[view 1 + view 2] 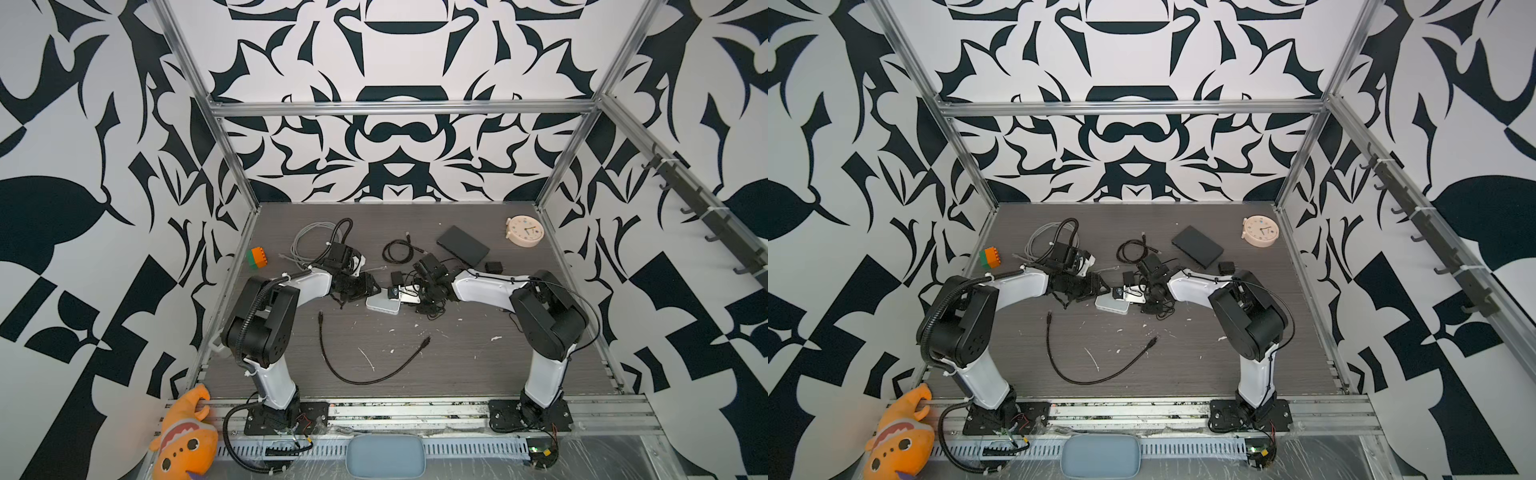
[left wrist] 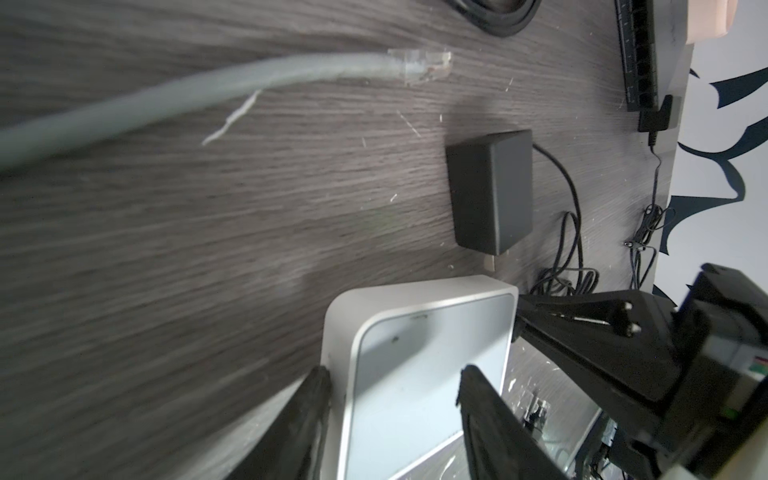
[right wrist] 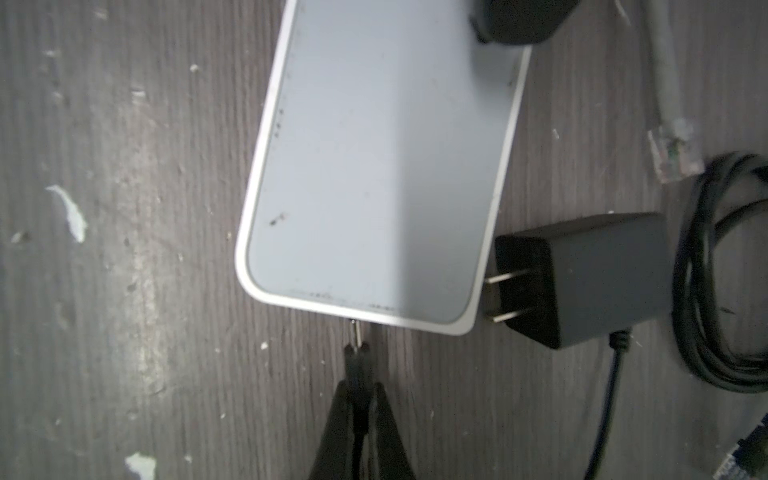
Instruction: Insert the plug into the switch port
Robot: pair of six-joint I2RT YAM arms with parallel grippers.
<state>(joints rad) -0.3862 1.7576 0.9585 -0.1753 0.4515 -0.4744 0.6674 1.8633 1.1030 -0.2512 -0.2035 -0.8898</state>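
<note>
The switch (image 1: 383, 305) is a flat white box with a silver rim, lying mid-table in both top views. My left gripper (image 2: 395, 374) is part open at one end of it, a finger (image 2: 311, 399) pressed against its side wall. My right gripper (image 3: 359, 388) is shut on the plug (image 3: 357, 361), a thin black barrel plug with a metal tip. That tip touches the switch's (image 3: 374, 166) short side wall; the port itself is hidden under the rim. In a top view the right gripper (image 1: 405, 295) meets the switch from the right and the left gripper (image 1: 372, 291) from the left.
A black power adapter (image 3: 598, 278) lies against the switch, prongs towards it. Nearby lie a grey network cable's clear connector (image 3: 673, 153) and a black cable coil (image 1: 399, 251). Further off lie a black box (image 1: 462, 246), a clock (image 1: 525, 231), an orange-green block (image 1: 257, 257) and a loose black cable (image 1: 365, 380).
</note>
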